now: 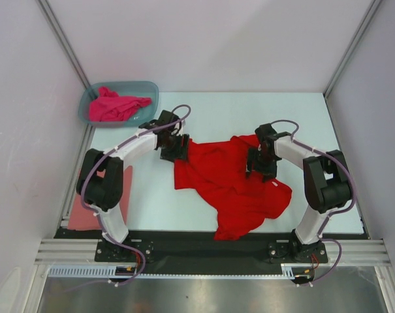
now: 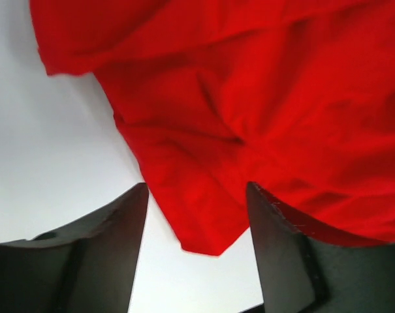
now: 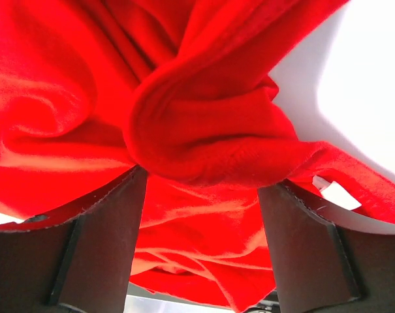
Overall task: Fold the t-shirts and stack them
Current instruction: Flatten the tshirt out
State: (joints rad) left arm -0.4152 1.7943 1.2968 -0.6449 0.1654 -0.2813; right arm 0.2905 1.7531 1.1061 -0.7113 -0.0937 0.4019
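A bright red t-shirt (image 1: pixel 233 186) lies crumpled in the middle of the white table. My left gripper (image 1: pixel 174 149) hovers at its upper left edge, and my right gripper (image 1: pixel 261 164) sits over its upper right part. Seen from the left wrist, the left gripper (image 2: pixel 197 192) is open, with a pointed corner of the red t-shirt (image 2: pixel 204 222) lying between the fingers, untouched by either. The right wrist view shows the right gripper (image 3: pixel 205 182) open wide over the red t-shirt (image 3: pixel 204 137), a thick bunched fold at its tips. A magenta-pink t-shirt (image 1: pixel 115 105) is heaped in the tub.
The blue-grey plastic tub (image 1: pixel 145 88) stands at the table's far left corner. A salmon-pink t-shirt (image 1: pixel 83 212) lies flat at the near left, partly hidden by the left arm. A white label (image 3: pixel 334 192) shows on the red shirt. White walls close in both sides.
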